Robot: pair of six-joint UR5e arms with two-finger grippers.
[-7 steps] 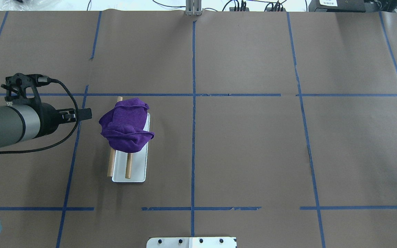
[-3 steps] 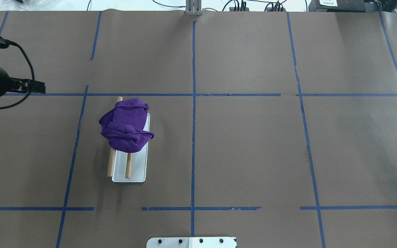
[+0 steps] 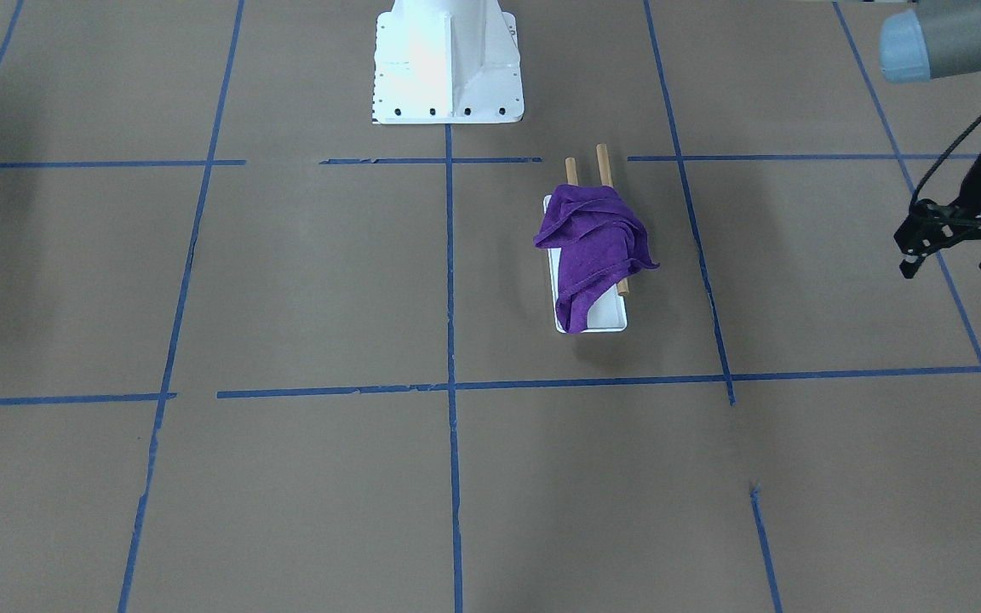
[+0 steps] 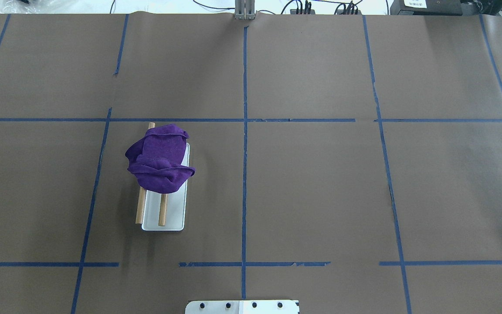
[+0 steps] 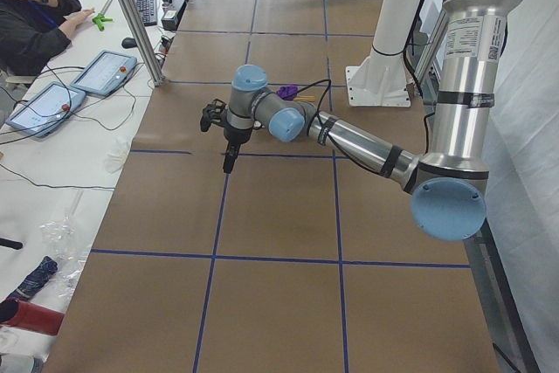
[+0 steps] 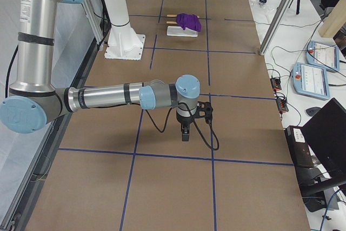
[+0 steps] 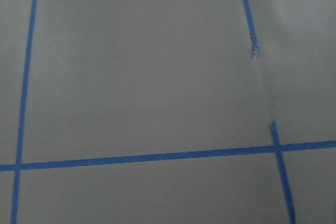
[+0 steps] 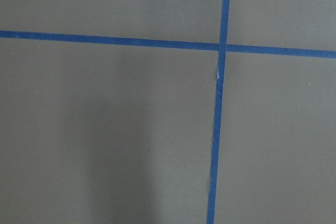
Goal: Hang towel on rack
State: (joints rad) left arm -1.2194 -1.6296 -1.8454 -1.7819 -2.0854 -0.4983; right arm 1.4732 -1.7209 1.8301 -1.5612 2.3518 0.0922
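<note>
Near the robot's left side of the brown-papered surface [image 4: 303, 183], the purple towel [image 4: 158, 159] lies bunched over the rack [image 4: 175, 205]. It drapes across both wooden dowel rods [image 4: 162, 211] at the end farther from the robot. The left gripper [image 3: 950, 266] hangs well apart from it, pointing down, its jaws spread and empty. The right gripper [image 6: 185, 133] points down elsewhere; whether it is apart or together cannot be told.

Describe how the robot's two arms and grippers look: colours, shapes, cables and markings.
The left arm and the right arm are round silver tubes with light-blue joint caps and black bands. The left gripper and the right gripper are black, and a thin black cable loops at each wrist. Any markings are too small to read.
</note>
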